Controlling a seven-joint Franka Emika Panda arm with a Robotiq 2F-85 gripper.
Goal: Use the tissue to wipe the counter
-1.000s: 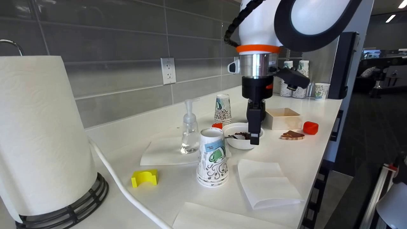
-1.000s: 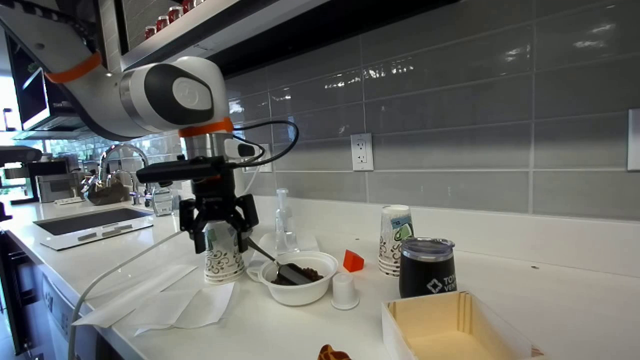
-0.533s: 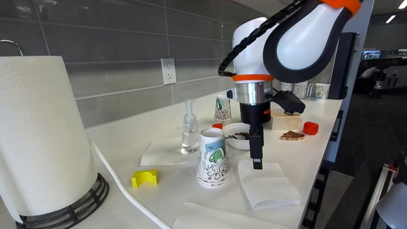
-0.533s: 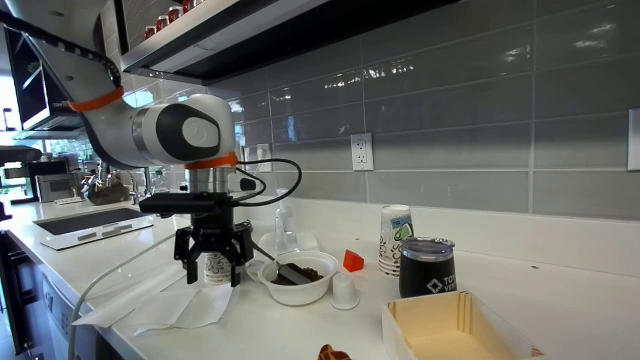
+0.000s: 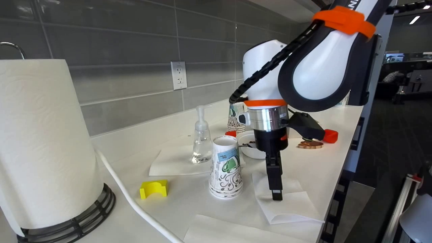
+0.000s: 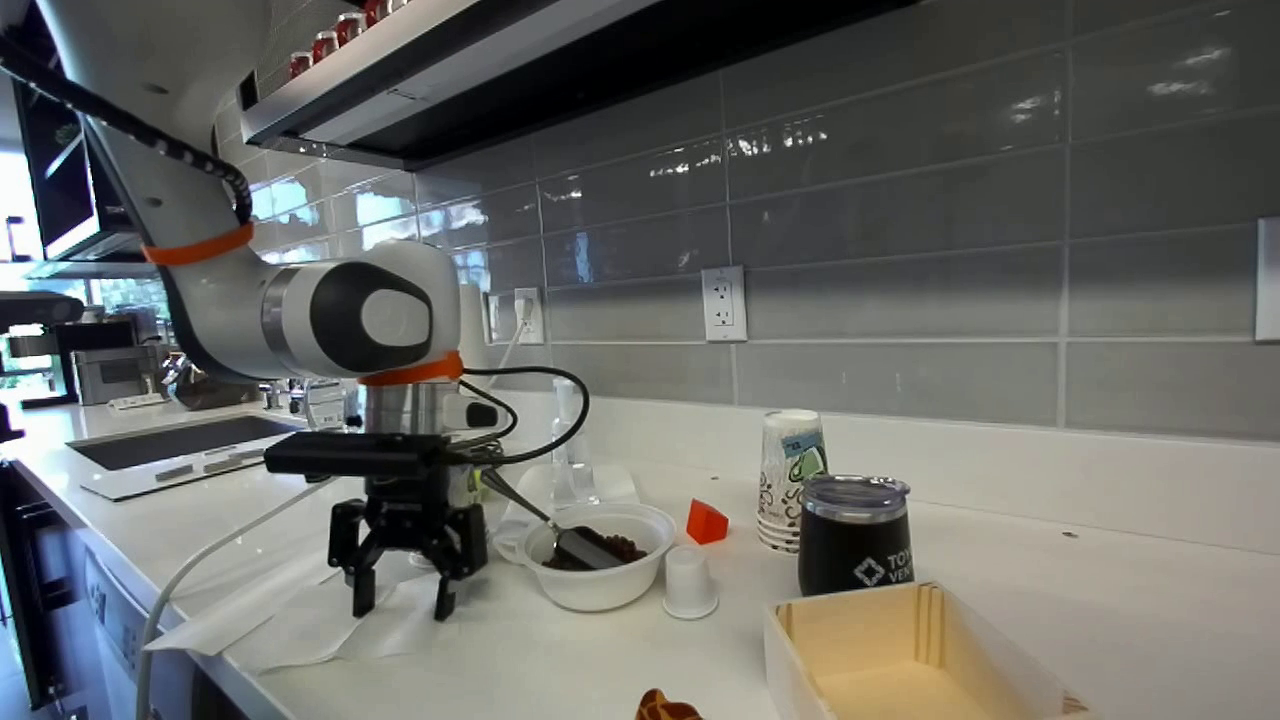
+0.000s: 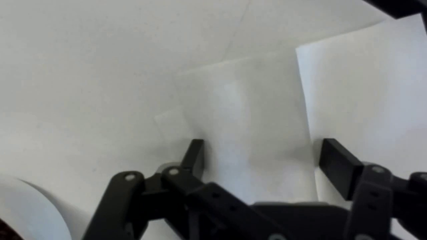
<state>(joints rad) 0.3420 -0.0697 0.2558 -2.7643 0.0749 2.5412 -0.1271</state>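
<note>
The tissue, a white folded, layered napkin [image 5: 297, 207], lies on the off-white counter [image 5: 182, 207] near its front edge. It shows partly behind the fingers in an exterior view [image 6: 320, 630] and fills the middle of the wrist view [image 7: 260, 100]. My gripper [image 5: 277, 195] points straight down over the tissue. Its two fingers stand wide apart in an exterior view [image 6: 403, 605] and in the wrist view [image 7: 262, 150], with tissue between and under them. The fingertips are at or very close to the tissue; contact is hard to tell. Nothing is held.
A stack of printed cups [image 5: 225, 168] stands beside the gripper. A white bowl [image 6: 600, 590] with a spoon is close by. Another white sheet [image 5: 233, 233] lies nearer the camera. A pump bottle [image 5: 201, 141], a yellow block [image 5: 153, 188] and a white cable [image 5: 135, 206] are around.
My gripper has come down from above the bowl area onto the tissue, staying open. The tissue's front corner has shifted slightly toward the counter edge.
</note>
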